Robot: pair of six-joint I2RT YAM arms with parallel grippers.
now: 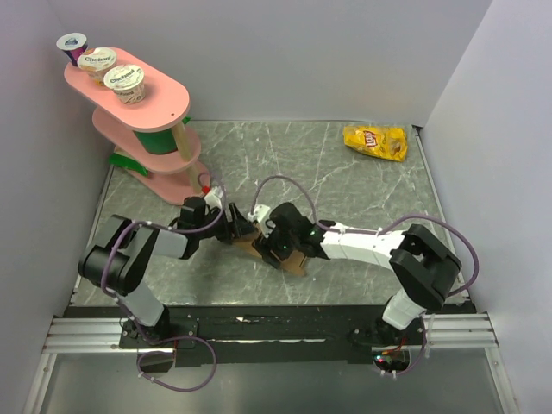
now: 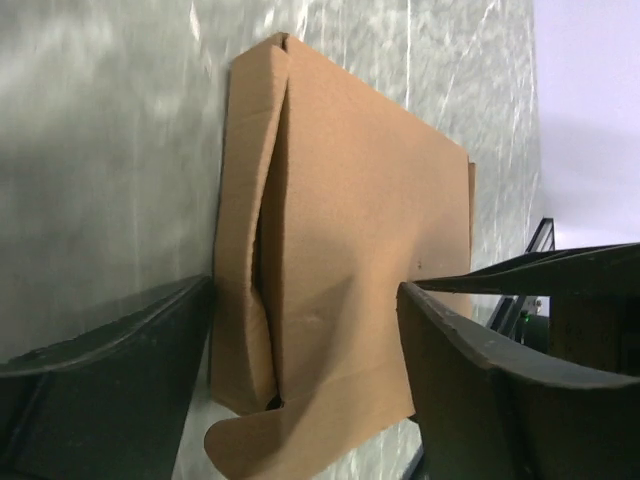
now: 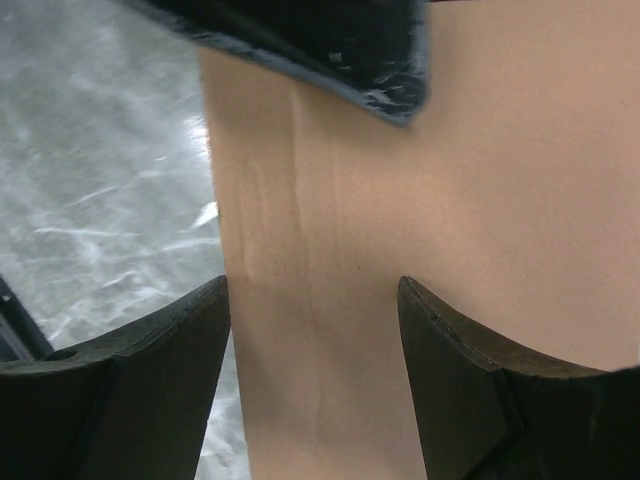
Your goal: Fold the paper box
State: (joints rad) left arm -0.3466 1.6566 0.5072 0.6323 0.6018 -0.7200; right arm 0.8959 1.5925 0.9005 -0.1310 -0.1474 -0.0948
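At the table's (image 1: 345, 181) far left corner we see a pink tiered stand (image 1: 164, 95) with three yogurt cups (image 1: 97, 60) on its top shelf. In front of it the left arm reaches from the near left edge toward the middle of the table.

Its left claw (image 1: 228, 224) is spread wide. From the left wrist view, one dark finger (image 2: 110, 390) sits on either side of the paper box (image 2: 340, 250). The cardboard fills the gap between them, but we cannot tell whether the pads press on it.

The paper box lies at the middle of the table, somewhat nearer the near edge, and both arms hide most of it from above. It is plain brown cardboard, folded over fairly flat. One long side is creased upward, a narrow dark slit runs along that fold, and a rounded tab sticks out at the end nearest the left wrist camera.

Just right of the left claw, the right claw (image 1: 274, 245) comes in over the same box. It is also spread. Its two fingers (image 3: 150, 380) stand apart in front of a smooth cardboard panel, the left one over the panel's edge. We cannot tell whether they touch it. A dark part crosses the top of that view.

The right arm bends back to the near right edge. A yellow chip bag (image 1: 375, 142) lies at the far right corner, well apart from everything else.
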